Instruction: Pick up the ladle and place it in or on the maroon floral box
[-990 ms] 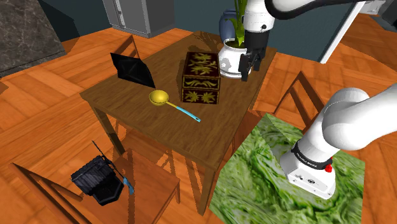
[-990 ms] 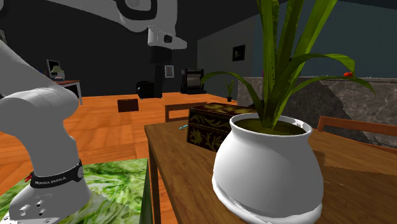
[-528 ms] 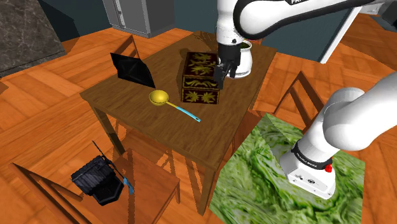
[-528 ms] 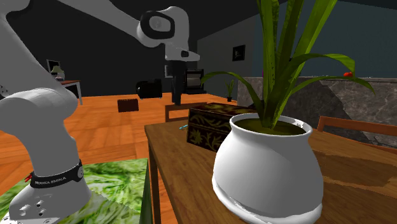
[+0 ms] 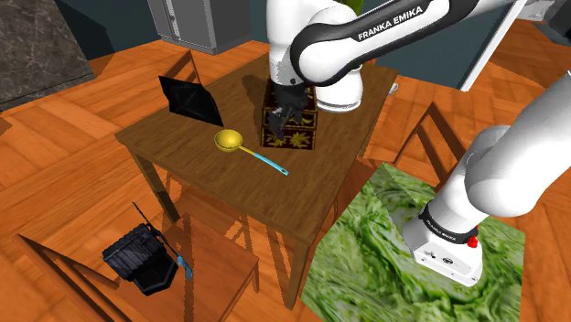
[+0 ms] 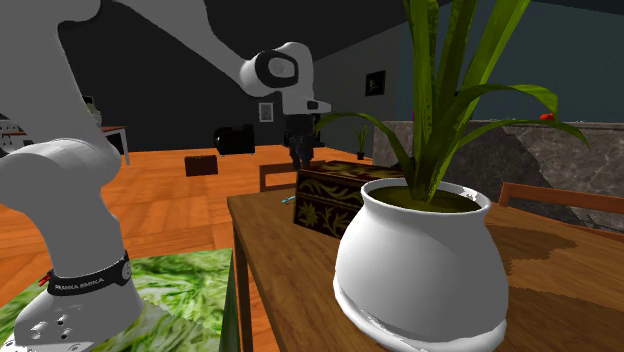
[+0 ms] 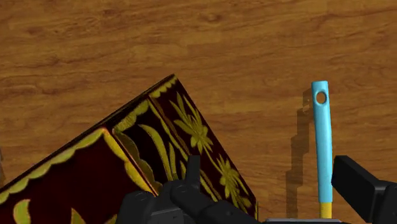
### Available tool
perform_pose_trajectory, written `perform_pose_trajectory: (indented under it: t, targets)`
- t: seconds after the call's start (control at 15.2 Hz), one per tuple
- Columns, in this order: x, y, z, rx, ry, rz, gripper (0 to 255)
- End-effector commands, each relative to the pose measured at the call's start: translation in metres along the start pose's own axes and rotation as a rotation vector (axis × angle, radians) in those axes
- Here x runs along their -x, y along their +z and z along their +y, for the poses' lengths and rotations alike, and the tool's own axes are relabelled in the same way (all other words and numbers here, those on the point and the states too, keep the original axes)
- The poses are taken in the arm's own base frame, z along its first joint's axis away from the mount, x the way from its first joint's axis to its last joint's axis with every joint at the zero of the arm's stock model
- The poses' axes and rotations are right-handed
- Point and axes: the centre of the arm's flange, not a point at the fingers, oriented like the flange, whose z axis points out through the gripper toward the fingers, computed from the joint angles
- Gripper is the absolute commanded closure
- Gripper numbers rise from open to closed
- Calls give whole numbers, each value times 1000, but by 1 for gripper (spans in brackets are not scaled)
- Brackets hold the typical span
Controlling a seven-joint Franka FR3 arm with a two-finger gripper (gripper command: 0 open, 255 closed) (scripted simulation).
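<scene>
Wooden table [image 5: 274,197] bears ladle [image 5: 247,151] and floral box [image 5: 295,135], spread pincer [image 5: 285,117] above box.

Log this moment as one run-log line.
gripper: open, above edge of maroon gold-floral box | yellow-bowled, blue-handled ladle: flat on wooden table beside box, ungrasped | placement: not done

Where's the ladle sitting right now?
In the shoulder view, the ladle lies flat on the wooden table, just left of the maroon floral box, handle pointing lower right.

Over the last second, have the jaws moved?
Yes: the gripper swung toward the shoulder view's left, from right of the maroon floral box to overlapping it.
</scene>
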Motion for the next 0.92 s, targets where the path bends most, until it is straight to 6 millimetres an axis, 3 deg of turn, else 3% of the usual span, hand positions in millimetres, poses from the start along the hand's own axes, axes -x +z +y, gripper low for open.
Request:
perform_pose_trajectory:
  t: [0.0, 0.59, 0.86]
  targets:
    - [-15, 8, -16, 7, -14, 18, 0]
    - [-91, 45, -92, 46, -77, 93, 0]
    - [-94, 62, -93, 46, -78, 95, 0]
